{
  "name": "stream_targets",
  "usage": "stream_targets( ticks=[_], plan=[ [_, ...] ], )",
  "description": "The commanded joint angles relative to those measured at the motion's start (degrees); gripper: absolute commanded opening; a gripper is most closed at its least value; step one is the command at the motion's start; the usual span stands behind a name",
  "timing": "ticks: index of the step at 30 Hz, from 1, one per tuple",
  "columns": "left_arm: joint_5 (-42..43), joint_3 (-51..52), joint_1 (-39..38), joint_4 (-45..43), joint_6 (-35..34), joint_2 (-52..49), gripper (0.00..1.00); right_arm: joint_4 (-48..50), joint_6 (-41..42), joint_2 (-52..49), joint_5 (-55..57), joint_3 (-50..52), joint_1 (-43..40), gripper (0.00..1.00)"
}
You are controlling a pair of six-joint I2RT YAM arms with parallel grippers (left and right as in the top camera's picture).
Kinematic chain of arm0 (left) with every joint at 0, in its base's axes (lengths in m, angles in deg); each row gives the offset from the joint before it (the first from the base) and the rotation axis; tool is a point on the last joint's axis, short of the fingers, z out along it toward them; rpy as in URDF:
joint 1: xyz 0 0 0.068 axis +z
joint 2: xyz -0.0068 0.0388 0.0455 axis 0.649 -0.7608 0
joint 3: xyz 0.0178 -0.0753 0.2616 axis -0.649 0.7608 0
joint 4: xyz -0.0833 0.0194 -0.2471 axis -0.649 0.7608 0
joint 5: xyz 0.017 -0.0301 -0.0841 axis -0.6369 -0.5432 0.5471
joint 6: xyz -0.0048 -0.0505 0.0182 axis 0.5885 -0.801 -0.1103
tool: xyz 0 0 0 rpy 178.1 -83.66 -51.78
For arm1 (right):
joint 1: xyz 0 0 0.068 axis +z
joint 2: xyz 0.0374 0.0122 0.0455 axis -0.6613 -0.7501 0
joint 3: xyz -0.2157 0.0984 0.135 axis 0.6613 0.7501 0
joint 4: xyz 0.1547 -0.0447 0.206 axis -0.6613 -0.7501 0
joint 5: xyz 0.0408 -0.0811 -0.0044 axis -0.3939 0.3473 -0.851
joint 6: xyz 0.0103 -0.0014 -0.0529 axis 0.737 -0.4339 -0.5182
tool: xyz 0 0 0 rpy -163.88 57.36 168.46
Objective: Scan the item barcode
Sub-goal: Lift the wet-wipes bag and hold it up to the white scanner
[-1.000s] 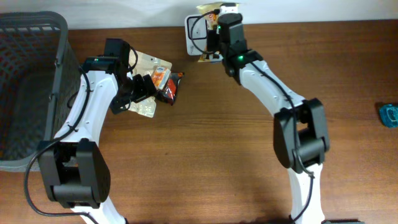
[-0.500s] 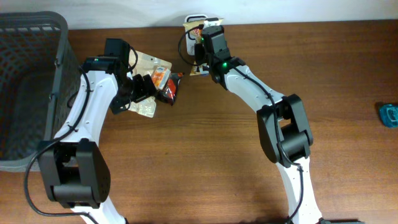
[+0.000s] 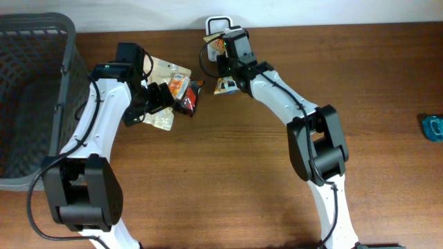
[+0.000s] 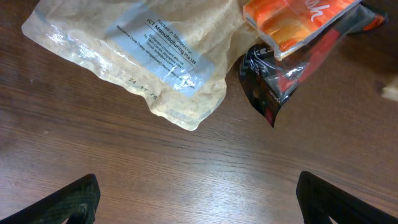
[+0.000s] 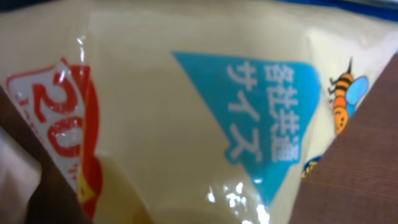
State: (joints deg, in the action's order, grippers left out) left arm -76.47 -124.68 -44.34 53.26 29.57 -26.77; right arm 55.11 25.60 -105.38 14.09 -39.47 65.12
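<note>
Overhead: the right tool point(image 3: 228, 75), clenched on the yellow snack packet point(image 3: 223, 85), has swung left since a second ago. The packet now sits just below the white device point(image 3: 217, 25), possibly touching the bench point(image 3: 242, 173). The left tool point(image 3: 158, 102) stays released over the snack pile point(image 3: 176, 83).
Left wrist: spread fingers point(image 4: 71, 199); grain bag point(image 4: 143, 56) and dark packet point(image 4: 273, 84) lie beyond.
Right wrist: the packet point(image 5: 186, 124) fills the view.

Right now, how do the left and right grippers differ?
The left gripper is wide open and empty; the right gripper is shut on a yellow packet. The left gripper hovers over the pile of packets; the right gripper holds its packet beside the white scanner. Only the right one sits near the table's far edge.
</note>
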Motion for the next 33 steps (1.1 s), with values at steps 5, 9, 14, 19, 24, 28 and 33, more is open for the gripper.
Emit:
stream_targets(
  ticks=[5,9,14,19,24,28,33],
  plan=[
    [0.2,-0.3,0.3,0.1,-0.5,0.1,0.99,-10.8,-2.1,4.5,-12.1,-16.7,-3.8,0.04],
    [0.2,-0.3,0.3,0.1,-0.5,0.1,0.99,-8.7,-2.1,4.5,-10.2,-19.3,-4.3,0.04],
    [0.2,-0.3,0.3,0.1,-0.5,0.1,0.99,-2.2,-1.8,1.3,-10.1,-19.3,-3.9,0.04],
    [0.2,-0.3,0.3,0.1,-0.5,0.1,0.99,0.7,-1.4,-3.9,-5.0,-19.3,-2.3,0.04],
    [0.2,-0.3,0.3,0.1,-0.5,0.1,0.99,1.0,-1.4,-6.8,-3.8,-19.3,-2.0,0.04],
    [0.2,-0.3,0.3,0.1,-0.5,0.1,0.99,1.1,-1.4,-6.2,-1.0,-19.7,-2.0,0.04],
    [0.2,-0.3,0.3,0.1,-0.5,0.1,0.99,-3.5,-1.3,-3.9,-0.2,-24.0,-2.8,0.04]
  ],
)
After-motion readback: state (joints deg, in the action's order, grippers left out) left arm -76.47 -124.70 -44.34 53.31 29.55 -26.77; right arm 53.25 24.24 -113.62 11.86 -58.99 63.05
